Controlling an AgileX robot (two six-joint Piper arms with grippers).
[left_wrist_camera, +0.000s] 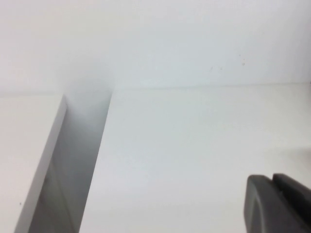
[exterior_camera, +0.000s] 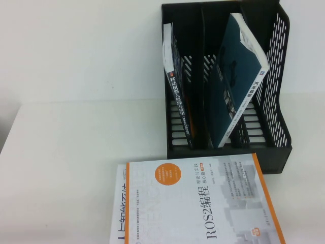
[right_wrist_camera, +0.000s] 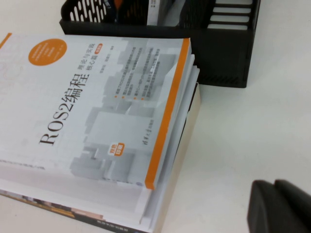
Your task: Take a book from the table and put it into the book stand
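The book (exterior_camera: 236,76), dark teal back showing, stands inside the black book stand (exterior_camera: 277,61). Its foot is in the middle slot and its top leans toward the right wall. Neither gripper touches it, and neither arm appears in the high view. My left gripper (left_wrist_camera: 273,178) is shut and empty over bare white table (left_wrist_camera: 184,136). My right gripper (right_wrist_camera: 274,183) is shut and empty above the table (right_wrist_camera: 233,136), beside the stack of books in front of the book stand (right_wrist_camera: 218,53).
A dark-spined book (exterior_camera: 177,101) with white lettering stands in the left slot. The orange-edged ROS2 book (exterior_camera: 203,203) (right_wrist_camera: 97,107) lies on top of other books at the table's front. A gap (left_wrist_camera: 73,160) between two table surfaces shows near the left gripper.
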